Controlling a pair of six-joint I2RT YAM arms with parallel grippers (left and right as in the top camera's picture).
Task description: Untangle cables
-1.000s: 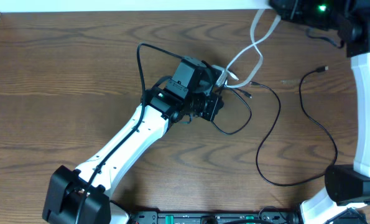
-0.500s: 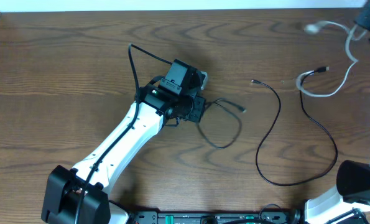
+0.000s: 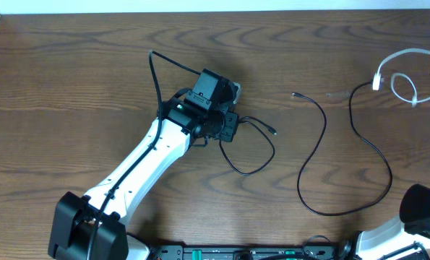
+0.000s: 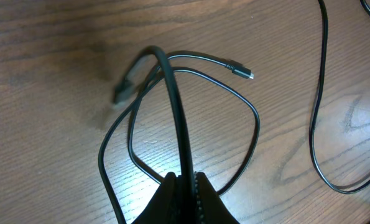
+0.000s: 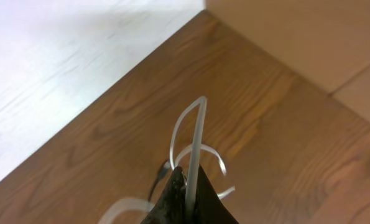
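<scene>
So I'm working over a brown wood-grain table (image 3: 70, 87). My white-and-black left arm (image 3: 148, 159) is reaching in from the near left toward the middle.

The biggest thing lying around is the long thin black cable (image 3: 324, 126). It's sprawling on the right half of the table in a big open curve, dipping toward the near edge and climbing back up to the far right. Both of its ends are lying free, and the white cable's plug is over the far right one.

Next up, the thin white cable (image 5: 201, 127) is hanging out at the far right edge of the table, curling into a small loop. Its plug is sitting right over the far right end of the long black one.

The shorter black cord (image 4: 175, 106) is looping on the wood right of centre, well apart from the white one. Its little metal-tipped plug (image 4: 248, 74) is pointing right.

My left gripper (image 4: 186, 180) is squeezing all the way down on that shorter black cord, one strand running up between the fingers. My right gripper (image 5: 189, 177) is pinching tight on the white cable, holding it up.
</scene>
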